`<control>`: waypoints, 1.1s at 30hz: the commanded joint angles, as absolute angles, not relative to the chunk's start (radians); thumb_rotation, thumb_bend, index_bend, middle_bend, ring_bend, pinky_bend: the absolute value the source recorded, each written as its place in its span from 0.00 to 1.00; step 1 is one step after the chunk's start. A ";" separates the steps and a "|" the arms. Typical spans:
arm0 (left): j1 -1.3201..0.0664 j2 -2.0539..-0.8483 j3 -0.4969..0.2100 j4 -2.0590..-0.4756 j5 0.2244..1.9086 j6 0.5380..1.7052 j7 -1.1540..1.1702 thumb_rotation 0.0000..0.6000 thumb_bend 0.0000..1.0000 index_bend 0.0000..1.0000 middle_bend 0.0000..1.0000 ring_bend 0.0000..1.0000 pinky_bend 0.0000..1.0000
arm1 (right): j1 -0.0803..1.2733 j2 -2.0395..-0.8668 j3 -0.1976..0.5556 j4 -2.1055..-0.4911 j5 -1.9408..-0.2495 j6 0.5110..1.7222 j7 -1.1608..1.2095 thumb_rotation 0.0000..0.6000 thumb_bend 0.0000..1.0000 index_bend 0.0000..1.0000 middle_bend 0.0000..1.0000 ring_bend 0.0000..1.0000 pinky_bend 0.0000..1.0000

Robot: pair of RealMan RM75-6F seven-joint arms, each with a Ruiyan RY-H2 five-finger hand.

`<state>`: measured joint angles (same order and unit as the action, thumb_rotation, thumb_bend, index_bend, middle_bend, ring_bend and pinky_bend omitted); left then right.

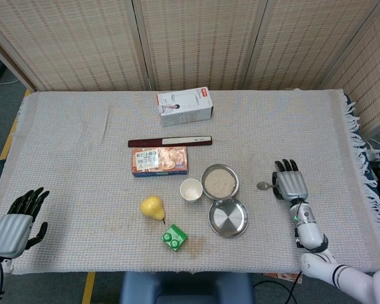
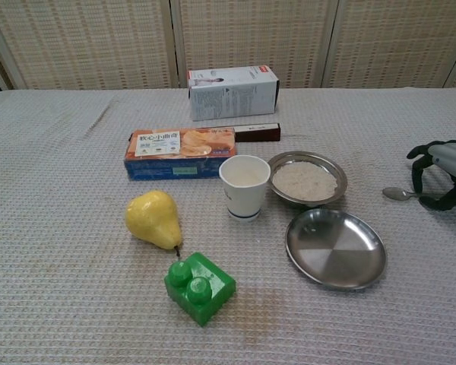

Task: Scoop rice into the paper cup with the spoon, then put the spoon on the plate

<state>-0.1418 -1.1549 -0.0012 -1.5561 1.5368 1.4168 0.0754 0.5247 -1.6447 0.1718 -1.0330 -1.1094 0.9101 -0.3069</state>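
Table covered by one pale woven cloth (image 1: 82, 139) of waffle-like texture, fringed at its right edge. One spoon (image 2: 400, 194) of bright metal lies on the cloth at the right, bowl pointing toward the centre. The right hand (image 1: 291, 185) rests over its handle with dark fingers (image 2: 419, 169) curled down around it; whether they actually grip the handle or only cage it cannot be told from either view. The left hand (image 1: 16, 220) lies at the near left corner, well apart from every object, fingers spread and holding nothing.

One white paper cup (image 2: 245, 185), cylindrical and upright, stands near the centre. Just to its right are two round metal dishes: a shallow bowl of rice (image 2: 307, 179) (grains pale, filling it nearly level) and, nearer the camera, a flat polished plate (image 2: 335, 249) with nothing on it. The spoon lies to the right of both, apart from them.

One yellow pear (image 2: 153, 220), smooth-skinned, lies left of the cup. One green plastic block (image 2: 200, 287) with two round studs sits in front of it. Behind the cup: one orange rectangular snack box (image 2: 180, 151), one long dark slim box (image 1: 170, 142), and one white carton (image 2: 232, 91) lying on its side.
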 commanded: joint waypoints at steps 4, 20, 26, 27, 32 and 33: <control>-0.142 -1.155 -0.001 -1.558 1.535 1.415 0.077 1.00 0.48 0.00 0.00 0.00 0.12 | 0.525 -1.649 0.169 -1.031 -1.111 0.917 -0.311 1.00 0.33 0.58 0.14 0.00 0.00; -0.141 -1.153 0.001 -1.560 1.540 1.421 0.073 1.00 0.48 0.00 0.00 0.00 0.12 | 0.523 -1.597 0.166 -1.120 -1.180 1.020 -0.350 1.00 0.37 0.70 0.21 0.00 0.00; -0.140 -1.151 0.003 -1.563 1.546 1.425 0.073 1.00 0.48 0.00 0.00 0.00 0.12 | 0.553 -1.538 0.186 -1.266 -1.210 1.074 -0.473 1.00 0.37 0.71 0.21 0.00 0.00; -0.140 -1.151 0.004 -1.565 1.547 1.426 0.072 1.00 0.48 0.00 0.00 0.00 0.12 | 0.564 -1.531 0.192 -1.294 -1.208 1.076 -0.509 1.00 0.37 0.71 0.21 0.00 0.00; -0.138 -1.146 0.007 -1.572 1.557 1.432 0.068 1.00 0.48 0.00 0.00 0.00 0.13 | 0.623 -1.536 0.214 -1.362 -1.172 1.062 -0.674 1.00 0.37 0.71 0.21 0.00 0.00; -0.137 -1.145 0.008 -1.573 1.560 1.435 0.066 1.00 0.48 0.00 0.00 0.00 0.13 | 0.638 -1.544 0.219 -1.369 -1.159 1.060 -0.715 1.00 0.37 0.71 0.21 0.00 0.00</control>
<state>-0.1375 -1.1454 0.0074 -1.5727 1.5588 1.4340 0.0668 0.5969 -1.5406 0.2010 -1.3284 -1.1847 1.0627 -0.6303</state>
